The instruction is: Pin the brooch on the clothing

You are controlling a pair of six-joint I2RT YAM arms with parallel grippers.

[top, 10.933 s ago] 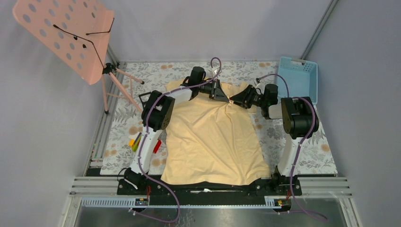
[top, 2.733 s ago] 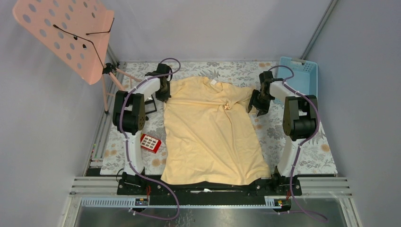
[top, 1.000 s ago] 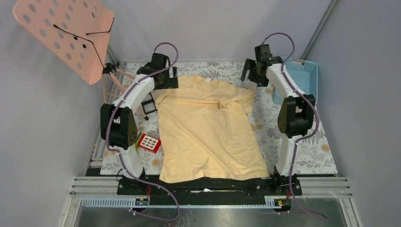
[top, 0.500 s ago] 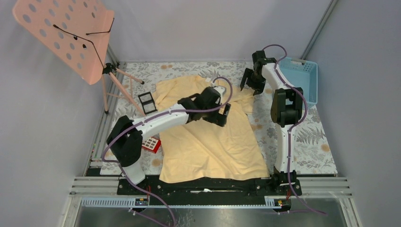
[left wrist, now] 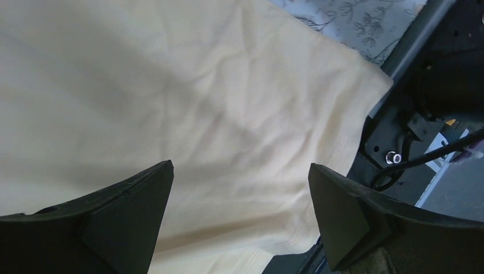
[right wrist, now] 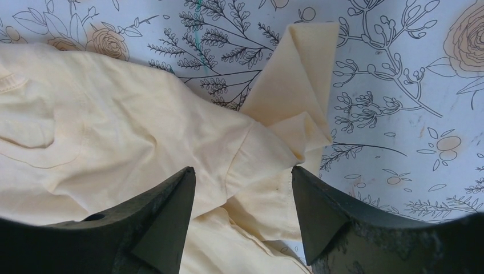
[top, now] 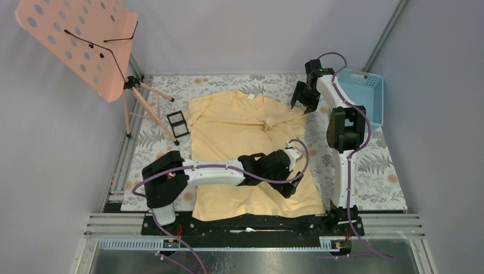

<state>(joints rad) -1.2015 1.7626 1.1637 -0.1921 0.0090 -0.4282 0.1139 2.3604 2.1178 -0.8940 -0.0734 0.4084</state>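
shirt (top: 240, 134): pale yellow, short-sleeved, round neck. It lies spread and creased on the mat, with the neck to the far side and the hem toward the arm bases.
label (top: 249, 98): small and white, inside the neck.
brooch (top: 265, 127): tiny ornament on the chest of the shirt, below the neckline and right of the middle, where creases gather. It is too small to tell whether the pin goes through the cloth, and it lies well apart from both grippers.
left arm (top: 217, 168): stretched low across the lower part of the shirt, from its base toward the near right hem.
left gripper (left wrist: 240, 168): released, fingers spread wide with nothing between them. It is over the near right hem corner of the shirt, near the dark rail (left wrist: 414, 40).
right gripper (right wrist: 241, 171): at the far right, above the right sleeve. The fingers are parted and grasp nothing; whether they touch the cloth cannot be told.
sleeve (right wrist: 297, 74): folded back on itself, with one flap lying out on the mat.
mat (top: 376, 171): pale, printed with flowers and leaves, under the shirt.
stand (top: 74, 40): pink perforated music stand on a tripod, far left.
basket (top: 365, 76): light blue, far right corner, just beside the right arm.
frame (top: 177, 123): small, black, two panes, on the mat just left of the shirt.
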